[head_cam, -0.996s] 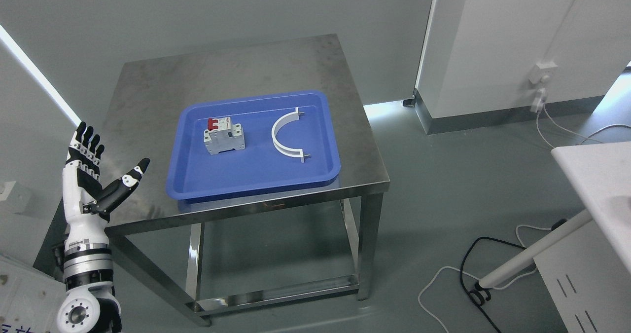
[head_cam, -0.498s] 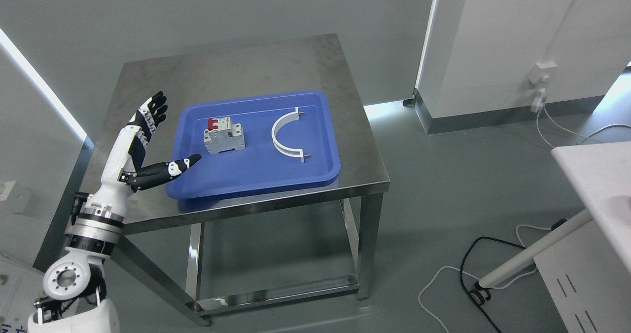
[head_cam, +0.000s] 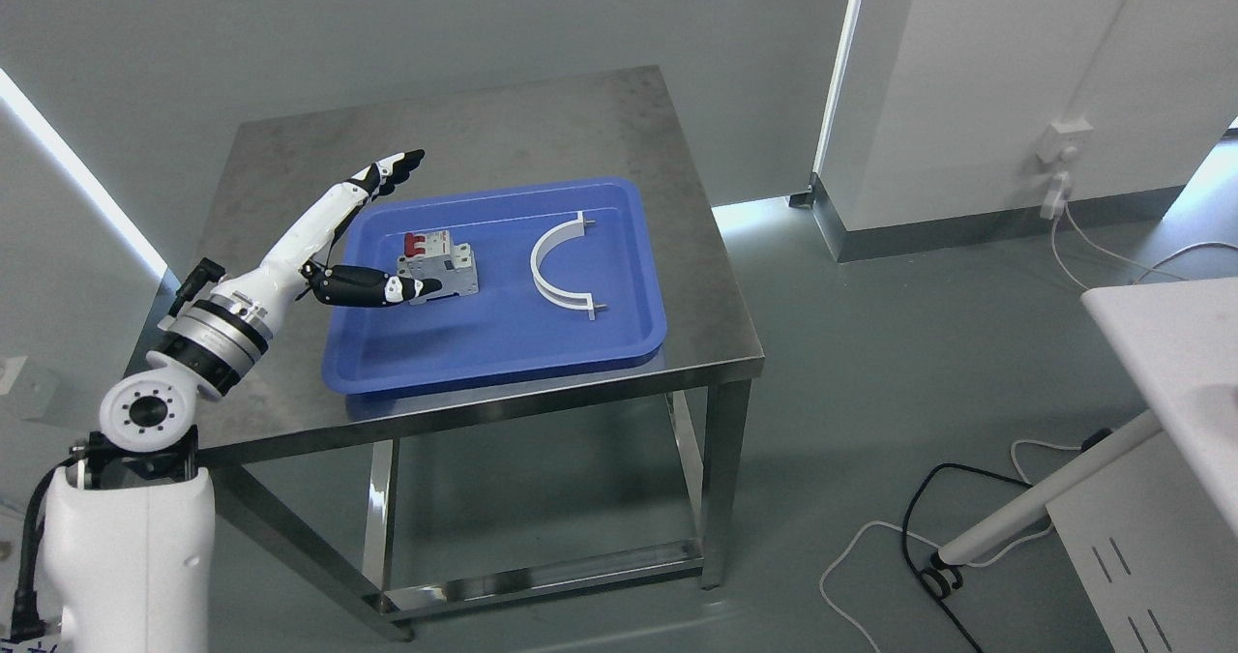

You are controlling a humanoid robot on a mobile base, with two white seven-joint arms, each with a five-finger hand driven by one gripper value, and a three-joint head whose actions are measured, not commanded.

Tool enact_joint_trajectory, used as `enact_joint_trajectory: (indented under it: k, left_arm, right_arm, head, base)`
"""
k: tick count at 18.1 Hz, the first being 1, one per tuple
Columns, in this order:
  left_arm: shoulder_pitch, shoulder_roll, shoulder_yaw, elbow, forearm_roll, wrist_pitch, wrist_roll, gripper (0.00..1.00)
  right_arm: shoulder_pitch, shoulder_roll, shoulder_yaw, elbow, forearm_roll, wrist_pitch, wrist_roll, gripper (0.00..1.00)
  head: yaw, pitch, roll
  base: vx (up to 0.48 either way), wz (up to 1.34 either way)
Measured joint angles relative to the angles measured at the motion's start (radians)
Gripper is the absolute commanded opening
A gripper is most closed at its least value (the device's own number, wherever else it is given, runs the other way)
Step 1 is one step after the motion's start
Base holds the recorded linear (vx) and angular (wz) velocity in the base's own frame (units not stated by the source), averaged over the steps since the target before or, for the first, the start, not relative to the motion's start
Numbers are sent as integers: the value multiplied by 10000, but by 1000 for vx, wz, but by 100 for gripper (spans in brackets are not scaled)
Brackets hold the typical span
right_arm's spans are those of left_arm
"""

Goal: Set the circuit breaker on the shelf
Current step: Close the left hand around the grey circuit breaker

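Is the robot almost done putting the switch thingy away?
Not yet, it has only just started. The circuit breaker sits in the blue tray beside a white curved bracket. The left robot hand is open around it, thumb by its near side, fingers spread above the far side, not gripping. Grabbing, lifting and carrying it to a shelf are left; no shelf shows.

Bright, even, cool light fills the room. The steel table (head_cam: 580, 121) shows a dull sheen, with a reflected blue smear under the tray (head_cam: 503, 343) edge. A glaring strip cuts the floor (head_cam: 764, 213) beneath the wall panel; another streaks the left edge. Shadows soft. Focus sharp throughout, no visible blur.
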Motion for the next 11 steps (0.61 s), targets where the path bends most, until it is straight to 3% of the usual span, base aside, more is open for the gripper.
enact_joint_trajectory:
  k: [11]
  left_arm:
    - [-1011, 574, -1349, 1215, -1463, 1038, -1203, 70]
  right_arm:
    - [-4, 0, 0, -1, -2, -1, -50, 100]
  head:
    - [0, 0, 0]
  base:
    - [30, -13]
